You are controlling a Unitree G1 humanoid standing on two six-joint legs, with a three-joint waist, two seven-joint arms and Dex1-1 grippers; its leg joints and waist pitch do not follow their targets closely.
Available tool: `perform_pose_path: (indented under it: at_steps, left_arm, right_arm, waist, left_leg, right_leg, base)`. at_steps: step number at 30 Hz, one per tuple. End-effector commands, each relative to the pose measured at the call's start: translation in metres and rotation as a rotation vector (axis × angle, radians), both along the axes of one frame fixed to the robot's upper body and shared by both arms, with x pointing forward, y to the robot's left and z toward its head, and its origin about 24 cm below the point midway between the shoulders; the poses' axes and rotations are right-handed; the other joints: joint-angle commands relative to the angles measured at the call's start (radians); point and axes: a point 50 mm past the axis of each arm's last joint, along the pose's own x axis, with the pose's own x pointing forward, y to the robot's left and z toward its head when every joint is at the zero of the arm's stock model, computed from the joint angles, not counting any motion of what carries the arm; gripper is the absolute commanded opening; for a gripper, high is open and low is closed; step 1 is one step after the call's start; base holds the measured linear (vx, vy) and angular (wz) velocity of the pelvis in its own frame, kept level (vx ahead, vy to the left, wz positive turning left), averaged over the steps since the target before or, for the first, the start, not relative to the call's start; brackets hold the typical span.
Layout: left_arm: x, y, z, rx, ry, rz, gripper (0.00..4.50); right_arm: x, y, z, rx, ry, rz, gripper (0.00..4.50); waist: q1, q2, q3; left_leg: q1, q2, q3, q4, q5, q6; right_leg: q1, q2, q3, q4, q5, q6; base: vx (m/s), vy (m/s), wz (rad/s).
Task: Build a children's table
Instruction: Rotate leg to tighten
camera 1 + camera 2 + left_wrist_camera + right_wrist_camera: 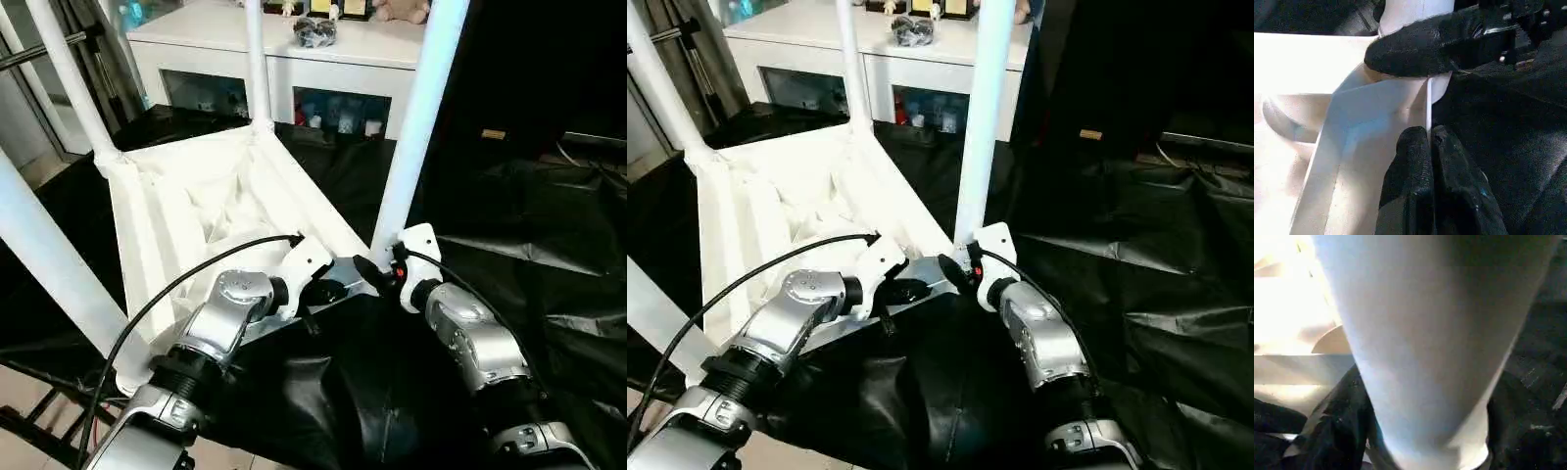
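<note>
White top (186,220) lies ribs-up at head view's centre left, four legs standing. Left wrist view: left pincer (1430,139), closed, pinches its rim. Right wrist view: right pincer straddles the near leg (1435,333); tugging might unseat it.

Upturned children's table (186,211) on black-draped work table (529,245)

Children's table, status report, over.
Left gripper shut at the tabletop rim. Right gripper around the near leg base. Four legs standing. Nothing blocking.
</note>
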Motion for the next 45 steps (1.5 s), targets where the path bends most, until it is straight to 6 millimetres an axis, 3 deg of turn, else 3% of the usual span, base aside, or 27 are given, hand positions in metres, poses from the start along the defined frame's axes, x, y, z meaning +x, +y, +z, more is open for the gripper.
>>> perform_pose_path:
  at_steps: [1,5,8,11,12,14,18,22,25,34,37,39,40,42,45]
  left_arm:
    - [-0.008,-0.015,-0.002,-0.010,0.024,-0.099,0.00]
    - [-0.012,-0.005,-0.001,-0.001,0.035,-0.166,0.00]
    - [-0.013,0.000,0.000,0.003,0.045,-0.199,0.00]
    - [-0.017,0.011,0.002,0.001,0.059,-0.277,0.00]
    - [-0.018,0.014,0.003,0.005,0.064,-0.300,0.00]
    - [-0.021,0.021,0.005,-0.003,0.065,-0.357,0.00]
    - [-0.024,0.032,0.007,0.005,0.080,-0.421,0.00]
    - [-0.026,0.040,0.009,0.009,0.098,-0.457,0.00]
    - [-0.027,0.042,0.009,0.012,0.105,-0.468,0.00]
    - [-0.023,0.042,0.006,0.013,0.087,-0.403,0.00]
    - [-0.015,0.037,0.005,-0.003,0.068,-0.296,0.00]
    - [-0.009,0.031,0.004,0.002,0.051,-0.206,0.00]
    - [-0.005,0.026,0.003,0.007,0.043,-0.161,0.00]
    - [-0.002,0.021,0.002,0.018,0.034,-0.125,0.00]
    - [0.002,0.009,0.000,0.014,0.024,-0.056,0.00]
  right_arm:
    - [-0.013,0.015,-0.022,-0.007,0.117,0.101,3.51]
    - [-0.015,0.010,-0.013,-0.027,0.068,0.228,3.68]
    - [-0.019,0.005,-0.008,-0.034,0.040,0.322,3.68]
    - [-0.026,-0.006,0.000,-0.025,0.016,0.453,3.68]
    - [-0.028,-0.010,0.003,-0.017,0.018,0.492,3.68]
    - [-0.033,-0.018,0.007,-0.008,0.027,0.568,3.68]
    - [-0.040,-0.028,0.012,0.014,0.049,0.677,3.68]
    - [-0.047,-0.028,0.015,0.047,0.083,0.747,3.35]
    - [-0.048,-0.028,0.015,0.052,0.090,0.763,3.03]
    - [-0.054,-0.020,0.011,0.103,0.117,0.755,2.73]
    - [-0.048,-0.018,0.003,0.081,0.112,0.656,2.70]
    - [-0.032,-0.019,-0.008,0.005,0.088,0.428,2.69]
    - [-0.025,-0.018,-0.013,0.005,0.096,0.323,2.69]
    - [-0.021,-0.015,-0.016,0.009,0.100,0.254,2.69]
    - [-0.016,-0.004,-0.020,0.014,0.118,0.139,2.69]
  waist:
    - [0.001,-0.004,-0.033]
    - [0.002,-0.003,-0.039]
    - [0.003,-0.003,-0.045]
    - [0.006,-0.004,-0.050]
    - [0.010,-0.003,-0.054]
    - [0.013,-0.003,-0.051]
    - [0.022,-0.001,-0.048]
    - [0.032,-0.003,-0.046]
    - [0.035,-0.004,-0.047]
    - [0.036,-0.004,-0.050]
    - [0.035,-0.005,-0.046]
    - [0.030,-0.004,-0.041]
    - [0.017,-0.005,-0.033]
    - [0.007,-0.006,-0.034]
    - [0.002,-0.005,-0.034]
  left_leg:
    - [0.002,0.030,-0.017,-0.078,-0.285,0.004]
    - [-0.007,0.032,-0.016,-0.075,-0.240,0.014]
    - [-0.008,0.031,-0.012,-0.067,-0.177,0.032]
    - [-0.011,0.030,-0.010,-0.060,-0.121,0.058]
    - [-0.010,0.029,-0.009,-0.054,-0.084,0.083]
    - [-0.009,0.030,-0.008,-0.054,-0.088,0.099]
    - [-0.007,0.038,-0.007,-0.057,-0.124,0.092]
    - [-0.004,0.038,-0.006,-0.059,-0.143,0.078]
    - [-0.004,0.037,-0.006,-0.059,-0.131,0.068]
    - [-0.007,0.035,-0.006,-0.056,-0.107,0.069]
    - [-0.001,0.036,-0.005,-0.058,-0.140,0.054]
    - [-0.002,0.034,-0.008,-0.064,-0.173,0.029]
    - [-0.005,0.028,-0.012,-0.073,-0.226,0.002]
    - [-0.005,0.028,-0.018,-0.076,-0.252,-0.012]
    - [0.003,0.028,-0.015,-0.073,-0.265,-0.005]
  right_leg:
    - [0.019,-0.083,0.052,-0.110,-0.395,-0.122]
    - [0.029,-0.082,0.053,-0.096,-0.273,-0.149]
    - [0.036,-0.081,0.053,-0.083,-0.141,-0.189]
    - [0.042,-0.078,0.053,-0.069,-0.016,-0.215]
    - [0.044,-0.077,0.052,-0.060,0.078,-0.236]
    - [0.042,-0.076,0.050,-0.059,0.100,-0.253]
    - [0.041,-0.077,0.047,-0.062,0.021,-0.253]
    - [0.039,-0.079,0.049,-0.067,-0.039,-0.245]
    - [0.039,-0.079,0.049,-0.065,-0.040,-0.241]
    - [0.041,-0.078,0.048,-0.060,-0.005,-0.244]
    - [0.035,-0.081,0.049,-0.068,-0.062,-0.241]
    - [0.034,-0.083,0.048,-0.076,-0.151,-0.227]
    - [0.035,-0.083,0.045,-0.087,-0.284,-0.192]
    - [0.035,-0.085,0.043,-0.098,-0.383,-0.148]
    - [0.025,-0.084,0.049,-0.106,-0.394,-0.141]
  base:
    - [0.000,0.000,0.00]
    - [0.000,0.000,0.00]
    - [0.017,-0.001,0.00]
    - [0.033,-0.003,0.00]
    - [0.000,0.000,0.00]
    - [0.000,0.000,0.00]
    - [0.000,0.000,0.00]
    - [0.000,0.000,0.00]
    - [0.000,0.000,0.00]
    - [0.000,0.000,0.00]
    - [0.000,0.000,0.00]
    - [0.000,0.000,0.00]
    - [0.000,0.000,0.00]
    - [-0.060,0.003,-0.11]
    - [-0.019,0.002,-0.04]
